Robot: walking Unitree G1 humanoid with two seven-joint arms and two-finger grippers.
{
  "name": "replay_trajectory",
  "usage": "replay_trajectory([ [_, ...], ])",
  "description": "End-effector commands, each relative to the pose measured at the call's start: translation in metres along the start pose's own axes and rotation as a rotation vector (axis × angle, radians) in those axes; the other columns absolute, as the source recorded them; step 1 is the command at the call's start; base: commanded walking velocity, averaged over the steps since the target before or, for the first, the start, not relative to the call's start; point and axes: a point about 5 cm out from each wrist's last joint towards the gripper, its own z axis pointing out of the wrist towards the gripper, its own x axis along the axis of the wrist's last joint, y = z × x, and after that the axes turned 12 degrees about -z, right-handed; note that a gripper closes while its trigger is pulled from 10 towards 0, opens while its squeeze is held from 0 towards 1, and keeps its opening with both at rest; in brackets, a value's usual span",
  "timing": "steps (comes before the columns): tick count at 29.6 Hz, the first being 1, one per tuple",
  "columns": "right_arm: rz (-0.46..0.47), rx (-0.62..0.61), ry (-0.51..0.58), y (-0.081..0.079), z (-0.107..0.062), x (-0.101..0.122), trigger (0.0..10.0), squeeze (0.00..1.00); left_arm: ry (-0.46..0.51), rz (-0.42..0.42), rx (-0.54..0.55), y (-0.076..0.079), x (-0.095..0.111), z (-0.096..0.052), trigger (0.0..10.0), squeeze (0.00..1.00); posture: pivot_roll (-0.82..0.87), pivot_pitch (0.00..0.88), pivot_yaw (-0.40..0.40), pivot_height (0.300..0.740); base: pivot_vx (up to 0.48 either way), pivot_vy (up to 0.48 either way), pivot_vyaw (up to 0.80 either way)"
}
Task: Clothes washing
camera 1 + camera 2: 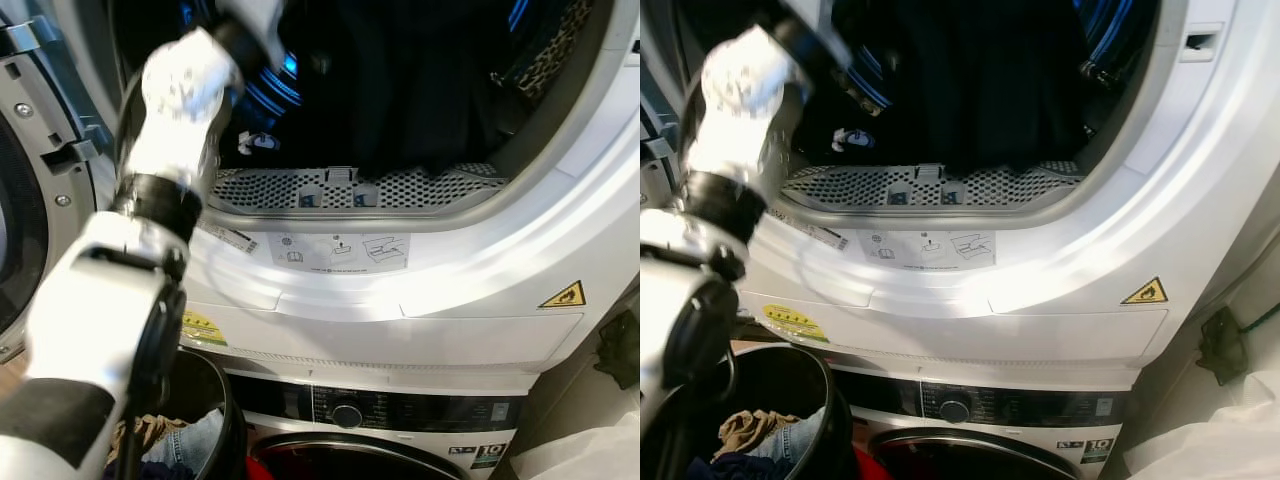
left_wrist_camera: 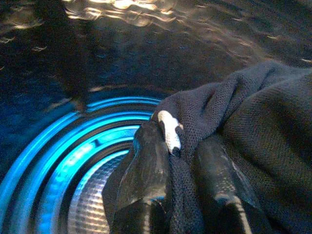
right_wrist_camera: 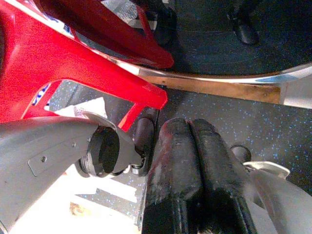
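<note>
1. The left gripper [image 2: 180,161] is deep inside the drum [image 2: 73,161], up past the door ring [image 1: 560,210].
2. Its two fingers [image 2: 148,165] pinch a dark cloth [image 2: 253,126]. The cloth lies between and beside them.
3. More dark clothes [image 1: 400,90] hang just beside that arm.
4. The right gripper [image 3: 190,161] hangs low over a speckled floor [image 3: 263,126]. Its fingers press together and hold nothing.
5. A red frame [image 3: 73,63] is near it.

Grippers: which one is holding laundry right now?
The left gripper, reaching inside the upper drum, is shut on a dark knit garment. The right gripper hangs shut and empty.
</note>
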Motion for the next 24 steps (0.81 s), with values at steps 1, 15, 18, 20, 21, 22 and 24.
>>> replay_trajectory([
  [1, 0.010, 0.007, -0.002, -0.004, -0.001, -0.003, 10.0, 0.00, -0.018, 0.008, 0.097, -0.014, 0.001, 0.000, 10.0, 0.00, 0.09, 0.000, 0.125, 0.740, 0.000, 0.000, 0.00],
  [15, 0.033, 0.000, -0.015, -0.007, -0.003, -0.012, 10.0, 0.00, -0.438, -0.333, 0.047, 0.027, -0.079, -0.027, 10.0, 0.00, 0.06, 0.000, 0.137, 0.740, 0.000, 0.000, 0.00],
  [18, 0.036, 0.000, -0.021, -0.008, -0.004, -0.015, 10.0, 0.00, -0.454, -0.353, 0.001, 0.032, -0.080, -0.026, 10.0, 0.00, 0.06, 0.000, 0.140, 0.740, 0.000, 0.000, 0.00],
  [20, 0.036, 0.000, -0.022, -0.008, -0.004, -0.015, 10.0, 0.00, -0.464, -0.357, -0.020, 0.034, -0.081, -0.026, 10.0, 0.00, 0.06, 0.000, 0.142, 0.740, 0.000, 0.000, 0.00],
  [21, 0.037, -0.001, -0.022, -0.008, -0.004, -0.015, 10.0, 0.00, -0.480, -0.356, -0.060, 0.037, -0.081, -0.027, 10.0, 0.00, 0.05, 0.000, 0.147, 0.740, 0.000, 0.000, 0.00],
  [22, 0.039, -0.002, -0.022, -0.008, -0.004, -0.015, 10.0, 0.00, -0.496, -0.358, -0.100, 0.040, -0.083, -0.028, 10.0, 0.00, 0.05, 0.000, 0.148, 0.740, 0.000, 0.000, 0.00],
  [24, 0.042, -0.004, -0.022, -0.008, -0.004, -0.015, 10.0, 0.00, -0.503, -0.350, -0.128, 0.042, -0.083, -0.028, 10.0, 0.00, 0.04, 0.000, 0.150, 0.740, 0.000, 0.000, 0.00],
])
